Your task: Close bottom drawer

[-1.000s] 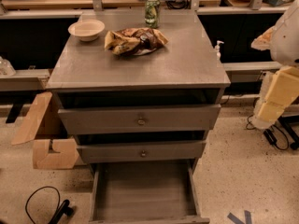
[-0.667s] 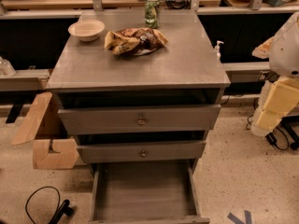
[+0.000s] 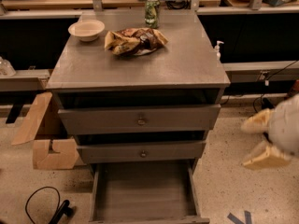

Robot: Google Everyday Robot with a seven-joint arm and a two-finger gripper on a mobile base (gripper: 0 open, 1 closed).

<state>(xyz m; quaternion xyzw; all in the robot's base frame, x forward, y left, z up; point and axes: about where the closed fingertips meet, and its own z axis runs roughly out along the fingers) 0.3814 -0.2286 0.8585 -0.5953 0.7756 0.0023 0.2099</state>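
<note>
The grey cabinet (image 3: 140, 64) has three drawers. The bottom drawer (image 3: 142, 190) is pulled far out toward me; I look down into its long plain grey box, and its front panel sits at the lower picture edge with the knob out of view. The middle drawer (image 3: 142, 151) and top drawer (image 3: 139, 119) stick out a little, each with a small round knob. My gripper (image 3: 251, 140) hangs to the right of the cabinet at about cabinet-top height, clear of it, its cream fingers (image 3: 258, 122) spread open, pointing left and holding nothing.
On the cabinet top are a white bowl (image 3: 86, 30), a crumpled chip bag (image 3: 134, 41) and a green can (image 3: 152, 11). A cardboard box (image 3: 46, 134) lies left of the cabinet. A black cable (image 3: 44, 206) is on the floor at lower left. Benches run behind.
My gripper has come down on the right side, from above the cabinet top to about cabinet-top height, and turned its fingers leftward. The drawers have not moved.
</note>
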